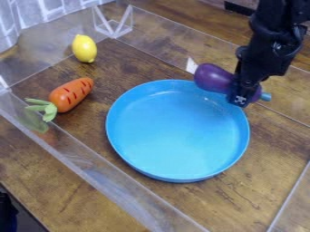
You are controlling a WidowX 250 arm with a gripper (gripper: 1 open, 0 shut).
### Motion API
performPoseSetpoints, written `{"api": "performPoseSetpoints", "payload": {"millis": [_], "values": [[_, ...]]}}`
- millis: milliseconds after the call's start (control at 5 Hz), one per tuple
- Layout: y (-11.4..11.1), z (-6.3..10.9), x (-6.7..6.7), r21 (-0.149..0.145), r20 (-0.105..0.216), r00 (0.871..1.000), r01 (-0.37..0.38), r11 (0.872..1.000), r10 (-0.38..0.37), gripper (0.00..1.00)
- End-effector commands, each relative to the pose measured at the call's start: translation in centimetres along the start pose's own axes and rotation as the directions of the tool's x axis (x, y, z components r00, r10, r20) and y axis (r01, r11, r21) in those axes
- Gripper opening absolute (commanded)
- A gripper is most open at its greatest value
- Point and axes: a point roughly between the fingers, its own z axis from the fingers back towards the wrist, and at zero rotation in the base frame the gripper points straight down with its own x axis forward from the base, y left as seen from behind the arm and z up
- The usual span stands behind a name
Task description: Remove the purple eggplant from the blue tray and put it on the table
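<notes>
At the right of the frame, the gripper point(246, 91) is clamped tight on the eggplant point(215, 77), held above the tray's point(169, 145) upper-right rim.

This looks like a robotics lab bench. Clear acrylic walls point(115, 20) fence a glossy dark brown wood-grain tabletop point(72, 181). Plastic toy food, an orange carrot point(67, 95) and a yellow lemon point(83, 48), lies there.

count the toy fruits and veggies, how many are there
3: the lemon on the table at the back left, the carrot left of the blue tray, and the purple eggplant held in the gripper over the tray's far rim.
</notes>
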Motion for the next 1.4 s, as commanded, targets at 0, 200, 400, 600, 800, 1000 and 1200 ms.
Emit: {"api": "performPoseSetpoints", "payload": {"millis": [0,200,400,600,800,1000,1200], "values": [[1.8,3.1,-0.7,0.080,0.055,0.998,-0.017,0.997,0.012,0.00],[1.6,3.7,0.9,0.090,0.061,0.998,-0.021,0.996,0.016,0.00],[1.5,5.0,2.1,0.108,0.087,0.994,0.053,0.993,-0.062,0.00],[1.0,5.7,3.5,0.123,0.118,0.983,0.128,0.984,-0.142,0.00],[1.0,5.6,4.8,0.130,0.140,0.967,0.195,0.972,-0.212,0.00],[1.2,3.3,5.8,0.128,0.138,0.961,0.224,0.966,-0.241,1.00],[1.2,1.4,6.6,0.125,0.132,0.955,0.251,0.960,-0.267,1.00]]}}
